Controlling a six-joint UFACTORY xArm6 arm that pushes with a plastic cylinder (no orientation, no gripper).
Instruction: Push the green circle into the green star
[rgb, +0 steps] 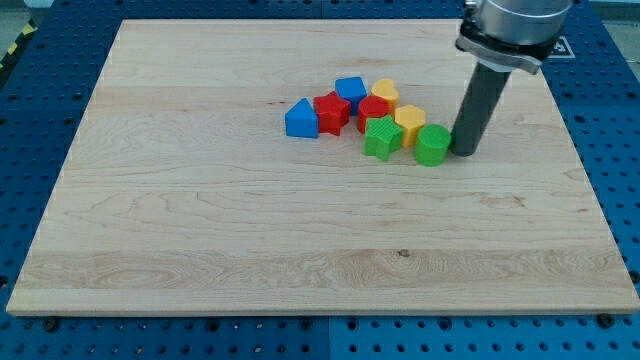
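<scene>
The green circle (433, 145) sits on the wooden board, right of the cluster of blocks. The green star (382, 137) lies a short gap to its left. My tip (465, 150) rests on the board right against the green circle's right side. A yellow block (409, 122) sits just above and between the two green blocks, touching or nearly touching both.
The cluster also holds a red round block (373, 109), a yellow block (384, 93), a blue block (350, 91), a red star (331, 111) and a blue triangle (301, 119), all left of and above the green star. The board's right edge (590, 190) lies beyond my tip.
</scene>
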